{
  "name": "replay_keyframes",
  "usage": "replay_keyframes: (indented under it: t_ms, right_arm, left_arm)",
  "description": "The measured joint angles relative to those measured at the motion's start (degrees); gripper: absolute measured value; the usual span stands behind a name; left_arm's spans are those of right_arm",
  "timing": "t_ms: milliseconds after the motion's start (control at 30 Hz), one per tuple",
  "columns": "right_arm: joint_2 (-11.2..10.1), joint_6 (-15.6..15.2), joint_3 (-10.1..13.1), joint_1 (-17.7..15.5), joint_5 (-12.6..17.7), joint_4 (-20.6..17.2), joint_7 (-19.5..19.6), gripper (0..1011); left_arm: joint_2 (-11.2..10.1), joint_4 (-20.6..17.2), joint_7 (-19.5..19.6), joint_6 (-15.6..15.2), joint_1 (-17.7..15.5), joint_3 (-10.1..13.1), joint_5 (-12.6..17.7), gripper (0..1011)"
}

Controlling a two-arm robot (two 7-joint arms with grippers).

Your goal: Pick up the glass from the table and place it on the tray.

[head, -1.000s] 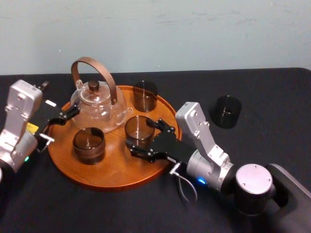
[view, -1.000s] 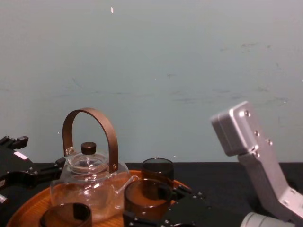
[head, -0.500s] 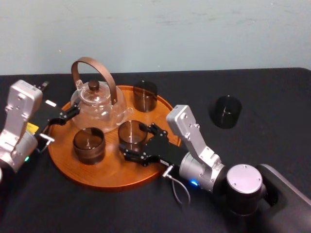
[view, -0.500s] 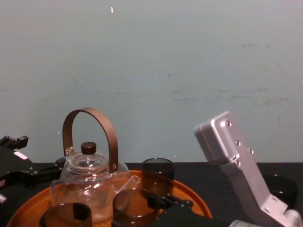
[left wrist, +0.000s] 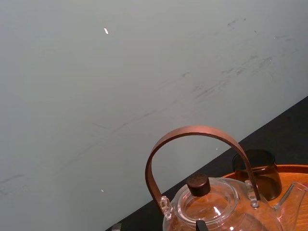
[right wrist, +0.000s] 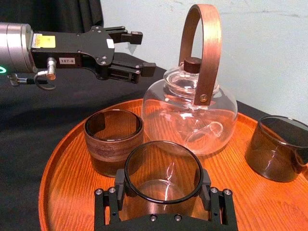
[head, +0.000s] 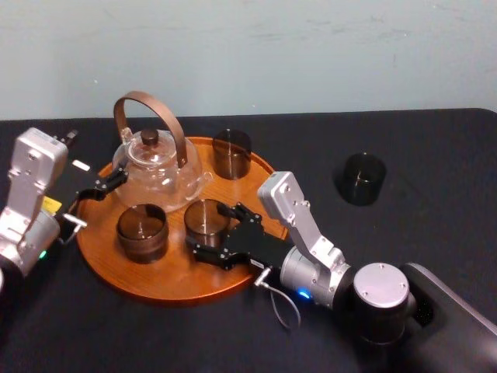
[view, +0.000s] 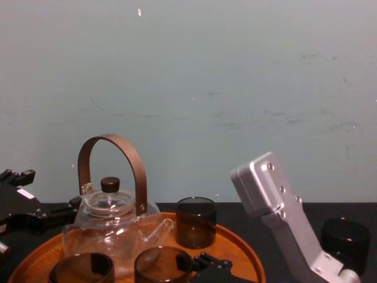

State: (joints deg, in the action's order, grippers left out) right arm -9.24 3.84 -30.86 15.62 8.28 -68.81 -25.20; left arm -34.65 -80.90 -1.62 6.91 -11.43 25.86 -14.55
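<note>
Jaws of right gripper clamp glass at tray centre — left gripper open, left edge. Widening jaws may knock adjacent cup.

There is one round wooden tray on one black table, and one clear glass teapot stands on the tray. There are four drinking glasses. Three are on the tray: the far glass at its back rim, the banded glass at its left, and the middle glass. One dark glass stands off the tray to its right. There are two grippers: the left gripper beside the tray's left rim, and the right gripper over the tray, clasping the middle glass.
</note>
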Motion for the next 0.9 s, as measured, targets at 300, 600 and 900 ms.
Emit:
replay_keyframes:
  t_ms: [300, 600, 900]
  right_arm:
    - [0.6, 0.3, -0.4, 0.7, 0.1, 1.7, -0.6, 905]
    - [0.8, 0.0, -0.7, 0.9, 0.2, 2.1, -0.5, 905]
    - [0.8, 0.0, -0.7, 0.9, 0.2, 2.1, -0.5, 940]
  left_arm:
    - [0.0, 0.0, 0.0, 0.0, 0.0, 0.0, 0.0, 1001]
    - [0.0, 0.0, 0.0, 0.0, 0.0, 0.0, 0.0, 1001]
    - [0.0, 0.0, 0.0, 0.0, 0.0, 0.0, 0.0, 1001]
